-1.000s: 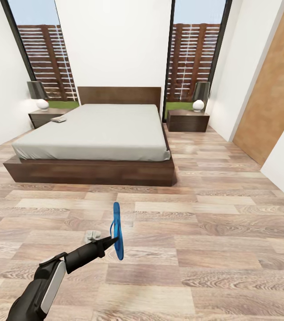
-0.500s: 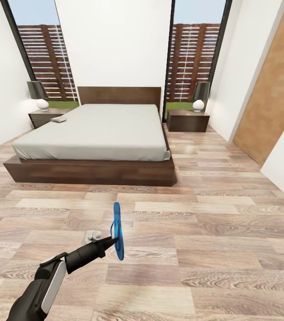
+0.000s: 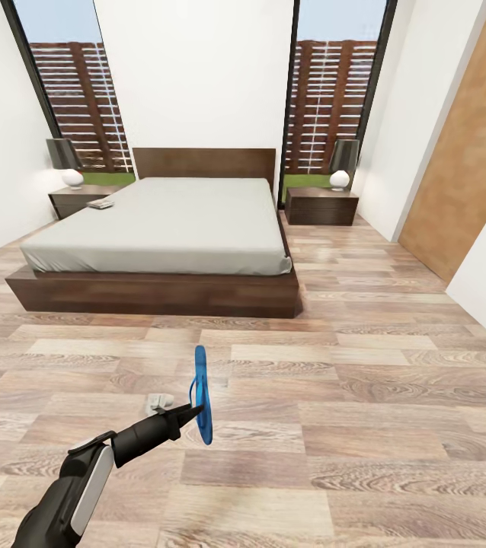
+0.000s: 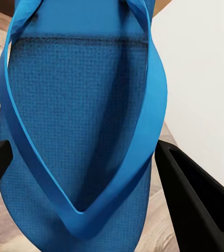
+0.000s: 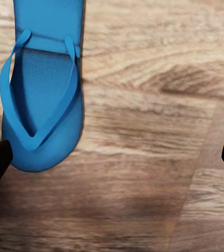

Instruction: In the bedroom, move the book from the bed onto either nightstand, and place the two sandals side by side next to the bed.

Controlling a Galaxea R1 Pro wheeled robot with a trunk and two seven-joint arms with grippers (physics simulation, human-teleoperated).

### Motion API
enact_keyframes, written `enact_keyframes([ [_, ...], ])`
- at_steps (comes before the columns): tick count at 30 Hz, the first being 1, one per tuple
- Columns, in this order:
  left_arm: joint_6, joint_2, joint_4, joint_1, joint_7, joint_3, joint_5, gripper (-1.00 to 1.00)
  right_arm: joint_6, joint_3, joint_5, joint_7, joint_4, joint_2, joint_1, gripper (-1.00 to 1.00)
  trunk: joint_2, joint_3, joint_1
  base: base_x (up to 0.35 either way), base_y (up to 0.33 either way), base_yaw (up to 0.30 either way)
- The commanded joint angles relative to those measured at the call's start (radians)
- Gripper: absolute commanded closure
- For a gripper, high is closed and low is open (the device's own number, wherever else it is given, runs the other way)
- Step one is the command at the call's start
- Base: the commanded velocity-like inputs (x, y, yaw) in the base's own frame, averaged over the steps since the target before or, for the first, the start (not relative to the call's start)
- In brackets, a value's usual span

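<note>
Nothing much has changed over the last second, tbh: the whole head view matches the earlier ones, so the carry looks paused rather than underway. One sandal (image 3: 201, 394) is held clear of the floor (image 3: 395, 396) by the left pincer (image 3: 191, 415), which is closed onto it, the sole turned up on edge in the head view; in the left wrist view the sole is seen sitting between the two dark fingers (image 4: 196, 202). The other sandal (image 5: 42, 100) is seen lying flat on the wood planks in the right wrist view, with the right pincer (image 5: 112, 157) spread wide above it and nothing gripped. The bed (image 3: 163, 228) is well apart, at the far side of the room, and the book (image 3: 100, 203) is seen resting at the far left corner of the mattress, just beside the left nightstand (image 3: 79, 199); a second nightstand (image 3: 321, 205) stands to the right. So, judging by this, neither sandal has been placed next to the bed yet and the book hasn't been moved. The second sandal probably gets picked up next, then both hauled over.
</note>
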Motion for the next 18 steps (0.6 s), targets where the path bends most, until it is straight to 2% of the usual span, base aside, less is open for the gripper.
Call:
enact_keyframes([
  [1,0.008,0.0,0.0,-0.001,-0.001,0.001,0.006,1.0,-0.007,-0.009,0.009,0.001,0.004,-0.001,-0.002,-1.0,0.0,-0.001,0.0,0.0,0.0,0.0],
  [8,0.008,0.0,0.0,0.0,-0.001,0.0,0.004,1.0,-0.007,-0.009,0.009,0.001,0.003,-0.001,-0.002,-1.0,-0.049,-0.023,0.027,0.0,0.0,0.0],
  [18,0.007,0.0,-0.001,0.0,-0.001,0.0,0.004,1.0,-0.008,-0.009,0.009,0.0,-0.003,-0.001,-0.002,-1.0,-0.049,-0.023,0.027,0.0,0.0,0.0],
])
